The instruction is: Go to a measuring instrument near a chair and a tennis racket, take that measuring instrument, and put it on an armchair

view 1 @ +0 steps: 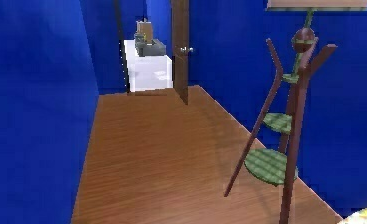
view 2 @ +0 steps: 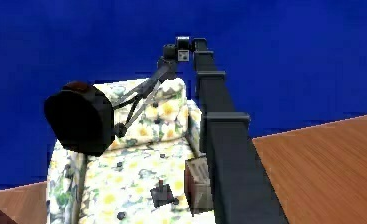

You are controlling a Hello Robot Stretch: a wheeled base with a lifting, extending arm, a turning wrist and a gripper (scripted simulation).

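Here is the arm (view 2: 226,140), a dark square bar running up the arm side view, one white marker square (view 2: 188,45) at its far end. The gripper (view 2: 126,115) reaches down and left from there, thin fingers (view 2: 141,97) slanting over a floral armchair (view 2: 101,195). Right at the fingertips is a dark round thing (view 2: 79,118), black with a reddish rim. Its shape does not settle whether it is the measuring instrument. It lies against the armchair's upper left, so I cannot tell whether the gripper holds it or whether it rests on the upholstery. How the fingers are set cannot be told either.

Below the gripper, on the seat, lies a small dark object (view 2: 163,193). Just right of that, touching the arm's edge in the picture, is a brown box-like thing (view 2: 200,180), its contents too small to make out. Behind the gripper is blue wall (view 2: 291,60).

Looking ahead: wooden floor (view 1: 141,160), a brown door (view 1: 180,50) standing ajar, and beyond it the white floor of another room with a boxy grey-brown item (view 1: 146,40) on it. On the right stands a wooden three-legged stand (view 1: 281,125) with green tiers.
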